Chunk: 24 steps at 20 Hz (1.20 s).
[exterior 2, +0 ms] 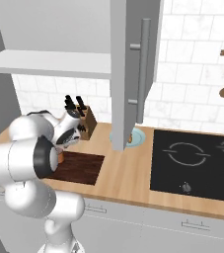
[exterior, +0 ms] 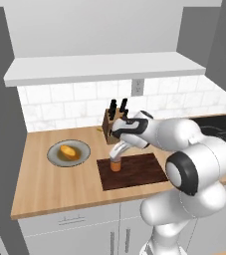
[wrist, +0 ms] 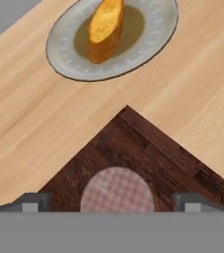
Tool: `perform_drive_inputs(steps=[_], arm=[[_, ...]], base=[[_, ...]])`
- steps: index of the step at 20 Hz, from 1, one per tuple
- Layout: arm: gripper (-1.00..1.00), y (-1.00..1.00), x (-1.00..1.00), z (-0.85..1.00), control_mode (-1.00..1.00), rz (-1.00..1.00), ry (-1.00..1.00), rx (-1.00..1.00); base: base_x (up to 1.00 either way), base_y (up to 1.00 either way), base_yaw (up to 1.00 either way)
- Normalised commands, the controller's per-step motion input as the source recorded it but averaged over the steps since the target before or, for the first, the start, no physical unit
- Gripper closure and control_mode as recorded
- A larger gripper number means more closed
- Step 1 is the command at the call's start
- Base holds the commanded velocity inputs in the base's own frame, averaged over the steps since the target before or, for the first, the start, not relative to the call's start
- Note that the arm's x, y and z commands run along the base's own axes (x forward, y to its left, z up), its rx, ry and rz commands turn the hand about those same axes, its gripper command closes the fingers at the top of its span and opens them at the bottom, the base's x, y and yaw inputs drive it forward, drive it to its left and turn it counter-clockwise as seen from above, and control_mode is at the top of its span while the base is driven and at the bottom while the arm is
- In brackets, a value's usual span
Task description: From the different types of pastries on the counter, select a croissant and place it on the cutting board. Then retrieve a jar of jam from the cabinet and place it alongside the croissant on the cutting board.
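With its jaws spread wide, the gripper [wrist: 113, 203] straddles the small orange-brown jam jar [exterior: 115, 165], standing on the dark wooden cutting board [exterior: 139, 175]. Likely rigid, smooth, breakable; best grasped around its sides below the checked lid [wrist: 117, 190].

Dark brown grained cutting board [wrist: 133, 143] on a light wood-grain surface [wrist: 29, 113]; jar of jam [exterior: 115, 166] — orange body, pinkish checked lid; golden-orange pastry [wrist: 105, 28] on a grey plate [wrist: 155, 42].
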Motion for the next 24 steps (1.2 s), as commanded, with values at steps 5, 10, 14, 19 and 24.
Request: perform_drive_inputs(steps=[5,10,14,19,24], arm=[[-1.0,-0.02,0.0,0.18,-1.0,-0.06,0.0,-0.08],[-1.0,-0.1,0.06,0.28,-1.0,-0.14,-0.11,-0.07],[-1.0,-0.16,0.24,0.21,-1.0,-0.1,-0.08,-0.01],[-1.0,-0.35,0.34,0.09,-1.0,-0.13,-0.03,-0.01],[-1.0,-0.46,0.3,0.14,-1.0,-0.12,-0.01,0.0]], base=[[0.0,0.0,0.0],[0.0,0.0,0.0],[0.0,0.0,0.0],[0.0,0.0,0.0],[0.0,0.0,0.0]])
